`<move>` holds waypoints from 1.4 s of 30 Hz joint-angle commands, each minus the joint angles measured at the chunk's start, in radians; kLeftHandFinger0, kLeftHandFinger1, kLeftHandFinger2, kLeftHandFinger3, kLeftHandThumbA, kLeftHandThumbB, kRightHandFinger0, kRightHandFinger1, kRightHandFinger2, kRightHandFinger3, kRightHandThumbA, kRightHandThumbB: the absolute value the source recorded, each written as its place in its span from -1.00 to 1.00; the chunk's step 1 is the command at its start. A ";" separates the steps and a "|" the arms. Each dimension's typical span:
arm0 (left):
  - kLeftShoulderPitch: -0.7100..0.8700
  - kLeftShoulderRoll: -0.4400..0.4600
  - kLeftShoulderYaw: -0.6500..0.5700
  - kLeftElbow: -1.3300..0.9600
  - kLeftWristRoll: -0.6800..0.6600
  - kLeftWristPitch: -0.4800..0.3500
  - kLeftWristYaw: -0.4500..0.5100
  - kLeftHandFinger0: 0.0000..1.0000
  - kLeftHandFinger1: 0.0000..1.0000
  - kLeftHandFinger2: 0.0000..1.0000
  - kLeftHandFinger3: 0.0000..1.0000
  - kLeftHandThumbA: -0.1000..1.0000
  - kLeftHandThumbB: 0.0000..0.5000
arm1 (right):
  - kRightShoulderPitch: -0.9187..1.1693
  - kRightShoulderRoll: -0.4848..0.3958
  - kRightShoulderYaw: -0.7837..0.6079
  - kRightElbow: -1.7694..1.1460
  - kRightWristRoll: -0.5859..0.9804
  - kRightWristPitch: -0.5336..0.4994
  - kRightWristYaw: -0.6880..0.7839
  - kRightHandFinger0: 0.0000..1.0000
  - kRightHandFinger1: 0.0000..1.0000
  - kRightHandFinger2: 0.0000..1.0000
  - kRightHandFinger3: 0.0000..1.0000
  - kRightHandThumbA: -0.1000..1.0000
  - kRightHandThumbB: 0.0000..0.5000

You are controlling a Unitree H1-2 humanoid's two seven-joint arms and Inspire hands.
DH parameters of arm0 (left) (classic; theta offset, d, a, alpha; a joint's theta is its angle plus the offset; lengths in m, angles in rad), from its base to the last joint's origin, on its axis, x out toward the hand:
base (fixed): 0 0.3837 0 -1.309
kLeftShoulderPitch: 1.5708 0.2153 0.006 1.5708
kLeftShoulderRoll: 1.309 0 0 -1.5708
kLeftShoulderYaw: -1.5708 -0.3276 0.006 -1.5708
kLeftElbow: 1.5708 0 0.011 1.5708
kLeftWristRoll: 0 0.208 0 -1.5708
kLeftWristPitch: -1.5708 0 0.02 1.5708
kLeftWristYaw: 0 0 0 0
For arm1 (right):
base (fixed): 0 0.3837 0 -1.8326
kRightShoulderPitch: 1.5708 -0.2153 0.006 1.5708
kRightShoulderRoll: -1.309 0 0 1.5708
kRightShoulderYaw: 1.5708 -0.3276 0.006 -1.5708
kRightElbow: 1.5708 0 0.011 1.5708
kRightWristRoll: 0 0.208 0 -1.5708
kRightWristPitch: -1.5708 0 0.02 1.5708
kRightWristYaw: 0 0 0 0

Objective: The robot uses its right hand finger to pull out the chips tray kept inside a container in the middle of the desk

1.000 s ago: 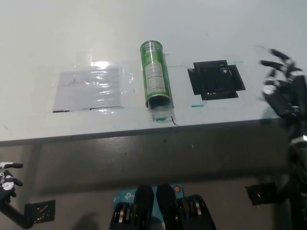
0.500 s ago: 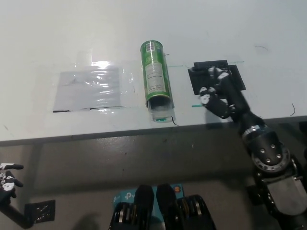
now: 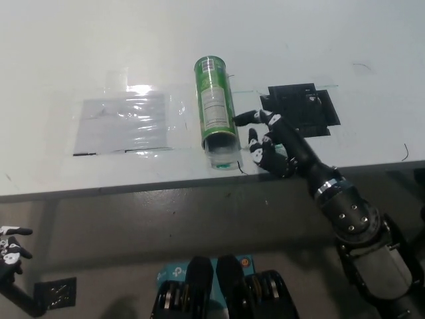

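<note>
A green chips can point(image 3: 216, 106) lies on its side in the middle of the white desk point(image 3: 199, 40), its open mouth facing the desk's front edge. A clear tray end point(image 3: 224, 159) sticks a little out of that mouth. My black right hand point(image 3: 267, 143) hovers just right of the can's mouth, fingers spread and holding nothing, one fingertip point(image 3: 238, 119) close to the can's side. My black left hand point(image 3: 10, 249) rests at the lower left, below the desk edge; its fingers are too small to judge.
A clear plastic sheet point(image 3: 123, 123) lies flat left of the can. A black taped square point(image 3: 300, 109) sits right of the can, behind my right hand. The desk's front edge point(image 3: 133, 186) runs across the middle of the view.
My right hand has swept in from the far right, crossed the black square and now sits beside the can's mouth. The can and left hand have stayed put.
</note>
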 commanded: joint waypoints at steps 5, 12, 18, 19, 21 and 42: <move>-0.015 0.043 0.003 -0.044 0.008 0.006 -0.020 -0.54 -0.49 -0.30 0.12 -0.44 -1.00 | -0.063 -0.011 0.044 0.080 -0.063 -0.160 0.035 -1.00 -0.99 0.37 0.39 -1.00 -0.26; -0.021 0.050 0.004 -0.045 0.002 0.006 -0.030 -0.50 -0.47 -0.29 0.13 -0.54 -1.00 | -0.074 -0.004 0.066 0.151 -0.091 -0.216 0.036 -0.99 -0.92 0.40 0.38 -1.00 -0.31; -0.025 0.048 0.007 -0.044 0.002 0.004 -0.031 -0.54 -0.48 -0.28 0.12 -0.58 -1.00 | -0.107 -0.013 0.067 0.224 -0.117 -0.256 0.022 -0.93 -0.79 0.44 0.45 -1.00 -0.34; -0.024 0.048 0.008 -0.043 0.000 -0.003 -0.034 -0.55 -0.49 -0.30 0.11 -0.59 -1.00 | -0.109 -0.012 0.067 0.229 -0.132 -0.253 0.010 -1.00 -0.89 0.44 0.44 -1.00 -0.31; -0.022 0.048 0.011 -0.047 0.004 0.002 -0.031 -0.55 -0.49 -0.29 0.11 -0.59 -1.00 | -0.110 -0.008 0.064 0.238 -0.136 -0.252 0.007 -1.00 -0.93 0.42 0.43 -1.00 -0.34; -0.033 0.046 0.021 -0.063 -0.002 0.031 -0.030 -0.53 -0.46 -0.28 0.13 -0.54 -1.00 | 0.076 -0.050 0.071 0.047 -0.178 -0.194 0.072 -1.00 -0.94 0.46 0.45 -1.00 -0.27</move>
